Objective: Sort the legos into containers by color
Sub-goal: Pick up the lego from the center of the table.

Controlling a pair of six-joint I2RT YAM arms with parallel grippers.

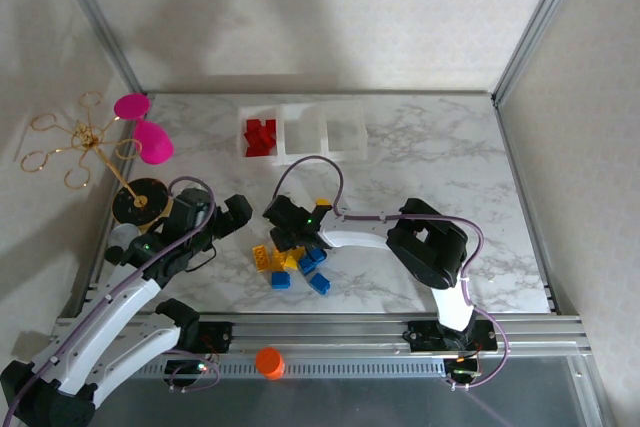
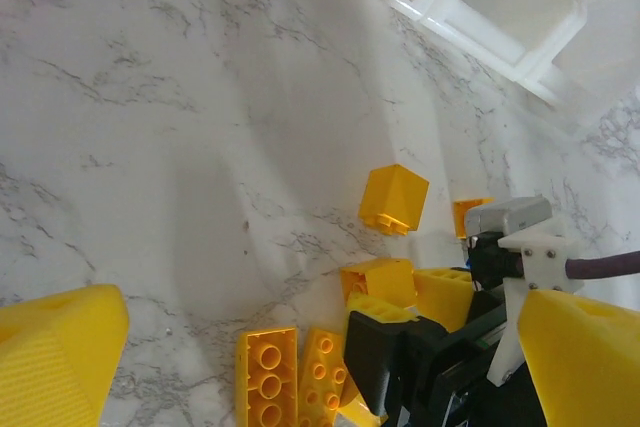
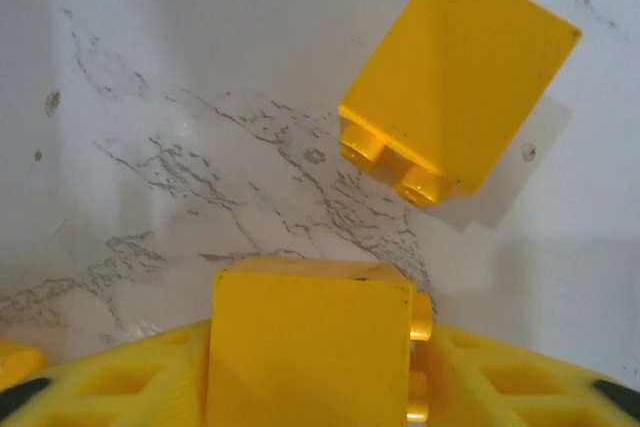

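Yellow on yellow makes this hard to read. My right claw (image 1: pixel 290 230) is down in the pile of legos (image 1: pixel 297 269) and looks clamped on a yellow brick (image 3: pixel 305 332). The pads sit tight on both sides with no gap I can see, but I can't swear it's really biting. My left claw (image 1: pixel 222 215) is spread wide with nothing in it, hovering over the bench (image 1: pixel 430 147) just beside the pile.

What worries me:
- The brick sits right at the fingertips, and one pad seems to press on its studded side. It could twist or pop out on the lift.
- A loose yellow brick (image 3: pixel 455 77) lies tilted just ahead, and the blue bricks (image 1: pixel 312 272) crowd in close. A sloppy lift could drag them around.
- The containers (image 1: pixel 322 115) are well apart from the pile at the far side, with red bricks (image 1: pixel 262 137) in the left one. A weak grip could drop the brick short of them.
- My two arms are near each other, so a careless swing could bump them.
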